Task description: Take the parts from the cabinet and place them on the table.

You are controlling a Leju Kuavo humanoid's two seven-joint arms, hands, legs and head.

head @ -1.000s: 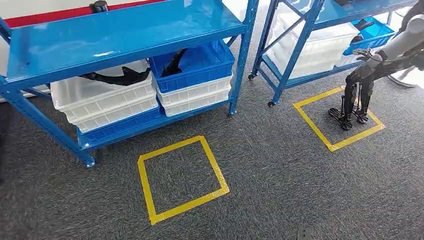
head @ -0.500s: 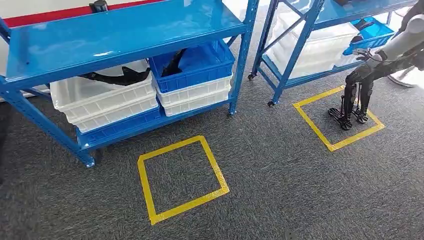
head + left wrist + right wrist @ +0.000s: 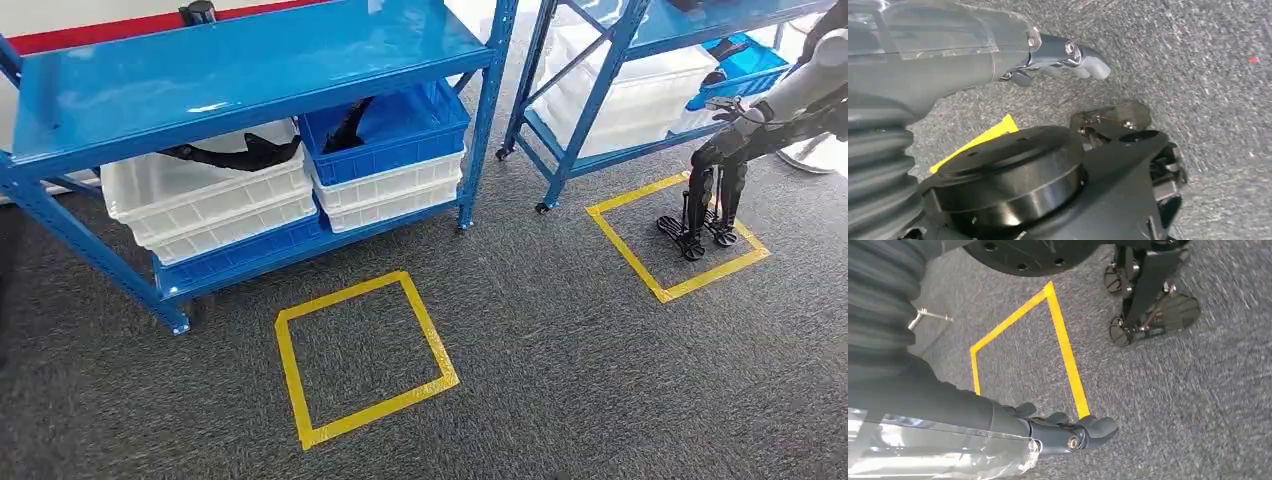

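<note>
Head view: blue cabinet (image 3: 250, 60) ahead. Black parts lie in a white bin (image 3: 205, 190) and a blue bin (image 3: 390, 125) on its lower shelf. Yellow tape square (image 3: 365, 355) on the grey carpet before it. Left hand (image 3: 1058, 57) and right hand (image 3: 1068, 432) hang over the carpet, fingers stretched out, holding nothing.

On the floor (image 3: 560, 340), 2 shelving racks side by side: left rack (image 3: 240, 70) with stacked bins (image 3: 215, 205) holding parts (image 3: 240, 153); taped square (image 3: 362, 358) in front; another robot (image 3: 740, 150) before right rack (image 3: 610, 70).
</note>
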